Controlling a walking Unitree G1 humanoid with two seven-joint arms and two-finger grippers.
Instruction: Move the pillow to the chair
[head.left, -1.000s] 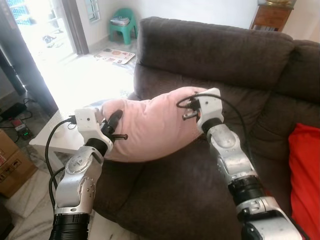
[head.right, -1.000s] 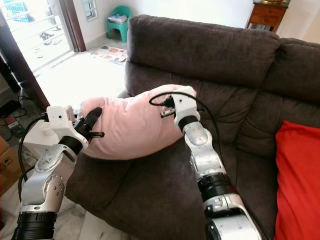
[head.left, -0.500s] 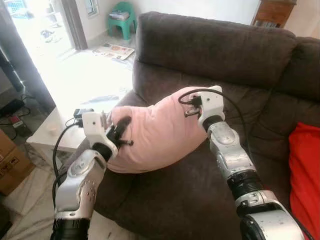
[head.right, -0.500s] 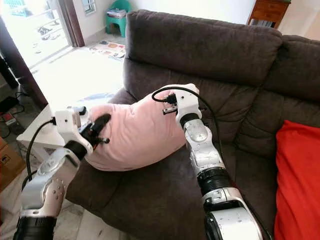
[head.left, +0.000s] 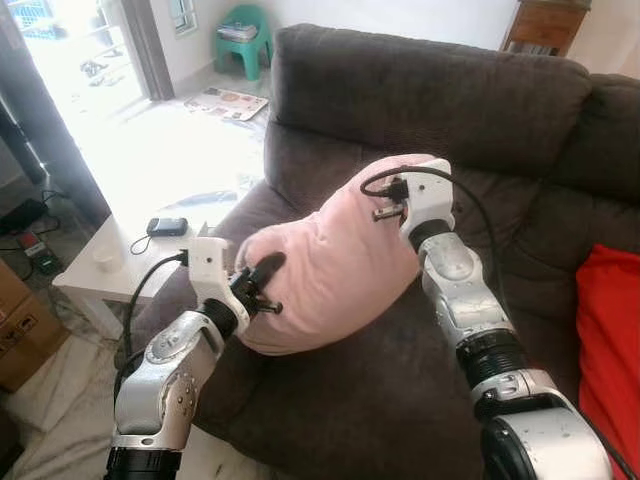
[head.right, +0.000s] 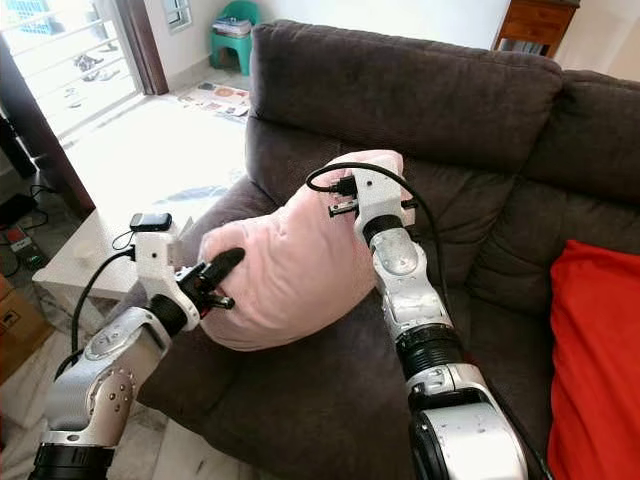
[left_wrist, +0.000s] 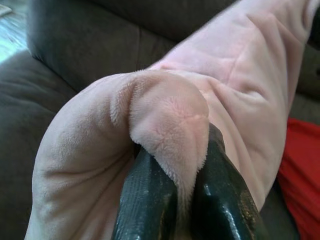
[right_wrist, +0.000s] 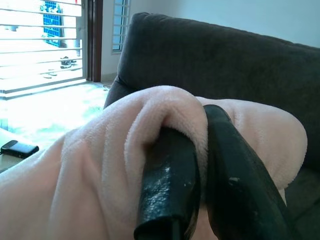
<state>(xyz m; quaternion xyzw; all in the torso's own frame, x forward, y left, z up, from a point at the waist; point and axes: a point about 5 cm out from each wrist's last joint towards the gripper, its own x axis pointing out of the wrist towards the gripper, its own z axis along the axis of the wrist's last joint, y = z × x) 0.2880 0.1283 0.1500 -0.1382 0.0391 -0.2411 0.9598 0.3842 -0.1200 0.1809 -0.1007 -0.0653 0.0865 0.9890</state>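
A soft pink pillow (head.left: 335, 255) hangs between my two arms, over the left seat and armrest of a dark brown sofa (head.left: 430, 95). My left gripper (head.left: 262, 283) is shut on the pillow's lower left corner; in the left wrist view a fold of pink plush (left_wrist: 172, 125) is pinched between the black fingers (left_wrist: 145, 200). My right gripper (head.left: 405, 200) is shut on the pillow's upper right corner, near the sofa's backrest; the right wrist view shows plush (right_wrist: 150, 107) squeezed between its fingers (right_wrist: 167, 185).
A red cushion (head.left: 608, 350) lies on the sofa at the right. A low white table (head.left: 110, 275) with a dark phone (head.left: 165, 226) stands left of the armrest. A green plastic chair (head.left: 245, 35) is far back by the bright doorway. A cardboard box (head.left: 25, 335) sits on the floor.
Both grippers have carried the pillow to the right, away from the armrest and over the seat. The view has shifted slightly too.
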